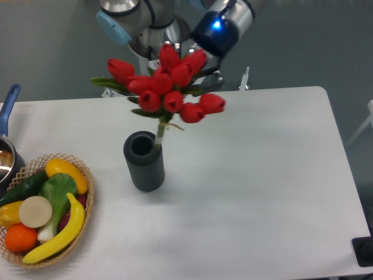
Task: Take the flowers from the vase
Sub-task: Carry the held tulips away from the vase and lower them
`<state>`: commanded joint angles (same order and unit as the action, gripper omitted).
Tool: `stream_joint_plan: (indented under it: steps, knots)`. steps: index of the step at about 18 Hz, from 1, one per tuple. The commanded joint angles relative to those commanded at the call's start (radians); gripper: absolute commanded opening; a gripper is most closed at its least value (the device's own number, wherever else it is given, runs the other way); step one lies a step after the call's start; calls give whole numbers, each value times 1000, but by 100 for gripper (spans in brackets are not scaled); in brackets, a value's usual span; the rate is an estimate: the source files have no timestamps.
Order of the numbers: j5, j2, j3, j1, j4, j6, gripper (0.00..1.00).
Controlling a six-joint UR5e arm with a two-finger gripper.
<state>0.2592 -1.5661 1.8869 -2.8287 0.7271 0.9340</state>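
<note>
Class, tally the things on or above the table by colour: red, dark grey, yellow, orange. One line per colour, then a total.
Red: 1, the flowers as one bunch
Dark grey: 1, the vase
Yellow: 3, the banana, a rounded fruit, a small one at the basket's edge
Orange: 1, the orange
Total: 6
</note>
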Motion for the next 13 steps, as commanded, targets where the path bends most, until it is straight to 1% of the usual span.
stream_joint_plan:
  steps: [4, 6, 9, 10, 12, 13]
  knots:
    - [24, -52, -31, -9, -2, 66, 9]
    - [63, -68, -44, -38, -2, 88, 9]
    - [170, -72, -52, -58, 0, 126, 8]
    - [202, -83, -52, -58, -2, 143, 8]
    - [285, -130, -63, -58, 2, 181, 8]
    - [346, -156, -52, -57, 0, 212, 9]
